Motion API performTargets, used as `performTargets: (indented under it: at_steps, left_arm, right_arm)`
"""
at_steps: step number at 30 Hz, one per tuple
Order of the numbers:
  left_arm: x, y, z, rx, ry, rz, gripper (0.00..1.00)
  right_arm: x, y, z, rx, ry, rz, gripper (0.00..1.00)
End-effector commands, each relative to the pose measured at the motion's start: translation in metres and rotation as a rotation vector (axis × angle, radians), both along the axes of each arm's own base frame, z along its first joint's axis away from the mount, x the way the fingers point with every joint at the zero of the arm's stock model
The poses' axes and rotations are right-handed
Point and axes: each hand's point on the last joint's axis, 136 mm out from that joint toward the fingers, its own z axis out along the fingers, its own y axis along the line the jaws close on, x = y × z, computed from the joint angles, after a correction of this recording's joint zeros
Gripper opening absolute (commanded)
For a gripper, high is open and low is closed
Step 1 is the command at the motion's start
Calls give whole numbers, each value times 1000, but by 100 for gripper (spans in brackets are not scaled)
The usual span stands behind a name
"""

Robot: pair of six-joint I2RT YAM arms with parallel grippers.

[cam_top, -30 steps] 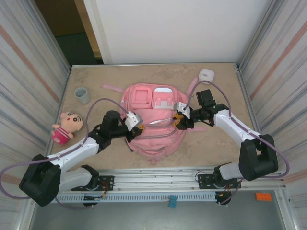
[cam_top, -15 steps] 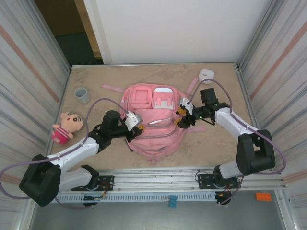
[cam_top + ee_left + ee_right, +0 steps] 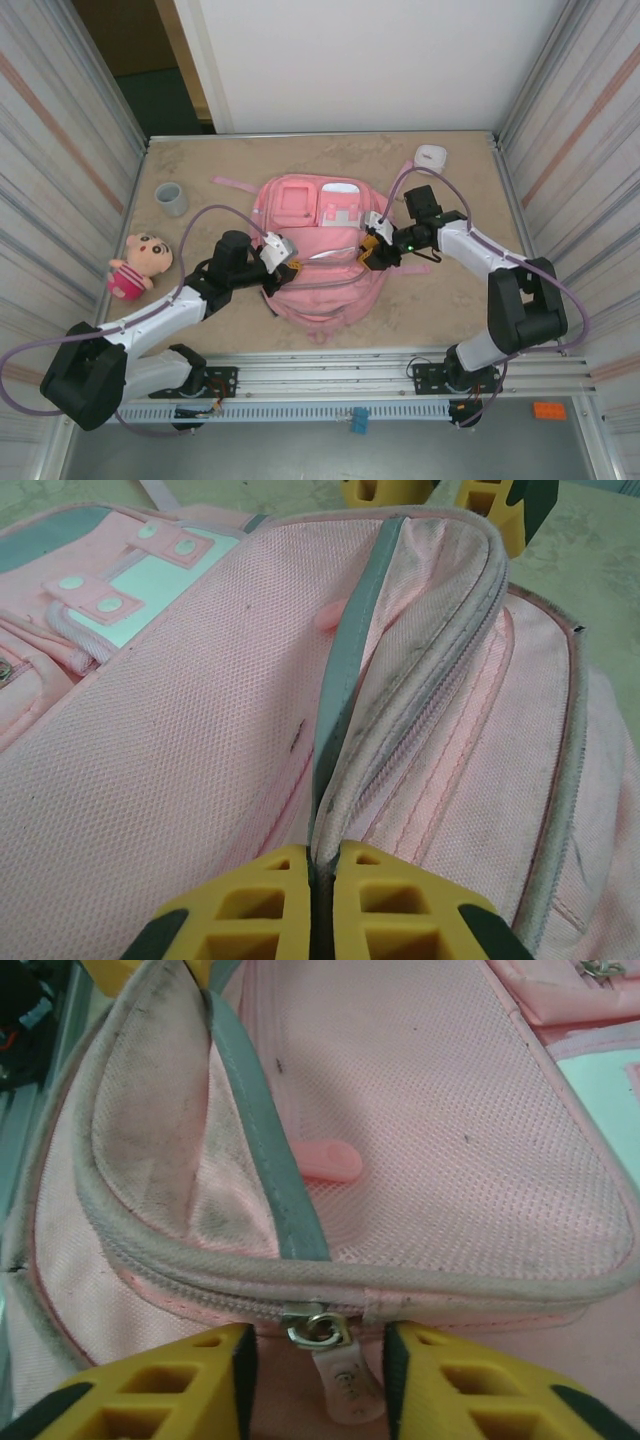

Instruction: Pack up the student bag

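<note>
**Left gripper** [image 3: 322, 858]: yellow fingers pinched tight on the grey fabric zipper band [image 3: 345, 680] at the lip of the main opening. They hold it up as a taut ridge.

**Right gripper** [image 3: 318, 1345]: jaws part-way apart, straddling the small metal zipper slider [image 3: 318, 1328] and its pale pink pull tab [image 3: 345, 1385]. Gaps show on both sides, so nothing is gripped yet.

**Scene:** The large pink fabric student bag [image 3: 318, 285] lies flat mid-table, front pockets up, between the two arms. A small plush doll [image 3: 140, 262] and a grey cup [image 3: 170, 198] sit off to the left, well apart from it.

**Step in hand, as I read it:** take the pull and run the zip to open the main compartment.
- Close squarely on the tab, not on the seam fabric.
- Draw along the zipper track rather than upward.
- Keep the left pinch firm as counter-tension, or the bag will drag along.

**Against the earlier overhead views:**
- Half a second ago the right gripper stood a little higher at the bag's right side. It is now in against the zipper again.
- The left arm, doll and cup are unmoved.
</note>
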Motion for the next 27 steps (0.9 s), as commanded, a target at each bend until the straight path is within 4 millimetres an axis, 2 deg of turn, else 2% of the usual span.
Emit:
performTargets:
  at_steps: [1, 4, 13, 21, 27]
  left_arm:
    - [12, -5, 26, -55, -72, 9, 6]
    - [15, -6, 27, -49, -70, 10, 5]
    - [23, -2, 24, -24, -64, 59, 2]
    - [38, 8, 30, 4, -66, 166, 0]
    - [41, 4, 38, 45, -123, 191, 0]
  right_arm:
    - [-10, 0, 15, 16, -1, 20, 29]
    - [-10, -2, 15, 4, 3, 7, 21]
    - [-15, 0, 30, 42, 12, -7, 0]
    - [-27, 1, 44, 56, 41, -42, 0]
    - [-40, 10, 59, 80, 195, -73, 0]
